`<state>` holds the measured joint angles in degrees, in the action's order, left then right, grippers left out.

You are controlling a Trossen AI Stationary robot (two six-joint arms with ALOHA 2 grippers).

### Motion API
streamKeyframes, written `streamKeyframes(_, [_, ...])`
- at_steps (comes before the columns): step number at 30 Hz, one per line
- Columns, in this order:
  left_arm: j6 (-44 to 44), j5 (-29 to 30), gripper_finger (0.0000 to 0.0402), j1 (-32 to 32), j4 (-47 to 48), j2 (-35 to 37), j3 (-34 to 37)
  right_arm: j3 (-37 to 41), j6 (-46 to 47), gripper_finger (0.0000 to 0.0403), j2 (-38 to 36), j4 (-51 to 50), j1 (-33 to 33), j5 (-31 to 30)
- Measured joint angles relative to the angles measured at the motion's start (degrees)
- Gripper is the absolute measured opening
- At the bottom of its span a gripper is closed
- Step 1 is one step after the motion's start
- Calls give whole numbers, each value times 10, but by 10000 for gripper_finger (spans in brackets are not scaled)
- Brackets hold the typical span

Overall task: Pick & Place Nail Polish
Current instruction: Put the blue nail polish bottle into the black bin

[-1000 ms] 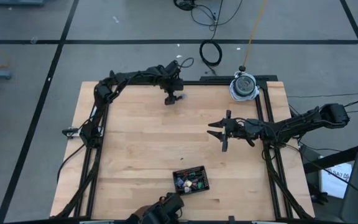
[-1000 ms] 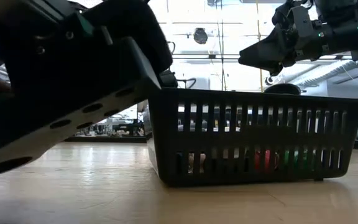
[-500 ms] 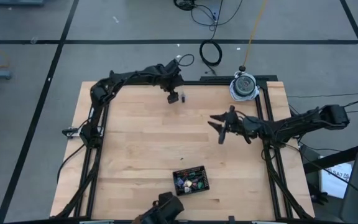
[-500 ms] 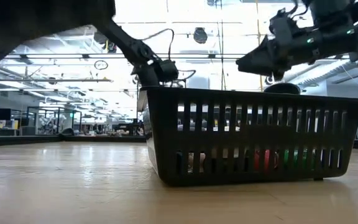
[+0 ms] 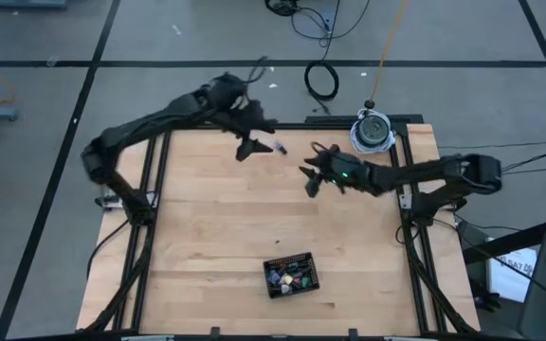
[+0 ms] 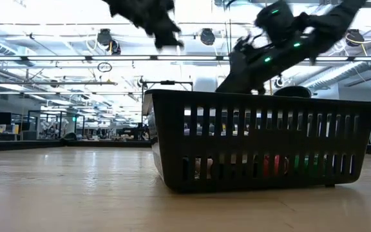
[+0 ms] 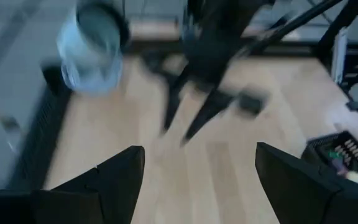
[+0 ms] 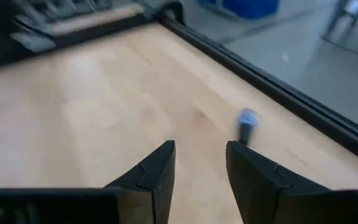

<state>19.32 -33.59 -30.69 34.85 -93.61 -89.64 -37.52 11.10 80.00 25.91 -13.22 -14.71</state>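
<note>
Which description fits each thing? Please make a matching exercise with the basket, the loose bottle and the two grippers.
Things:
1. basket
2. loose bottle
3. left gripper
4. right gripper

Descriptions:
a. reaches in from the right, fingers slightly apart
b. lies alone near the far edge of the table
c. holds coloured bottles
d. fingers wide apart, empty

Pairs: 1-c, 2-b, 3-d, 4-a

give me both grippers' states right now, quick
left gripper: open, holding nothing, up near the table's far edge.
right gripper: partly open, empty, facing the loose nail polish bottle on the table.
</note>
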Motion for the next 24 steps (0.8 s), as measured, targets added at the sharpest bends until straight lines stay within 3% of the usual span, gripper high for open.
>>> streamKeyframes(5, [-16, 43, 301, 48, -79, 125, 85, -104, -20, 138, 95, -89, -56, 12])
streamKeyframes(11, [-56, 107, 301, 73, -145, 251, 202, -240, -46, 178, 208, -176, -124, 149])
streamKeyframes(17, [-91, 176, 301, 76, -165, 326, 289, -337, -96, 200, 306, -244, -155, 178])
streamKeyframes(24, [-93, 187, 301, 75, -210, 377, 349, -385, -90, 191, 372, -281, -173, 180])
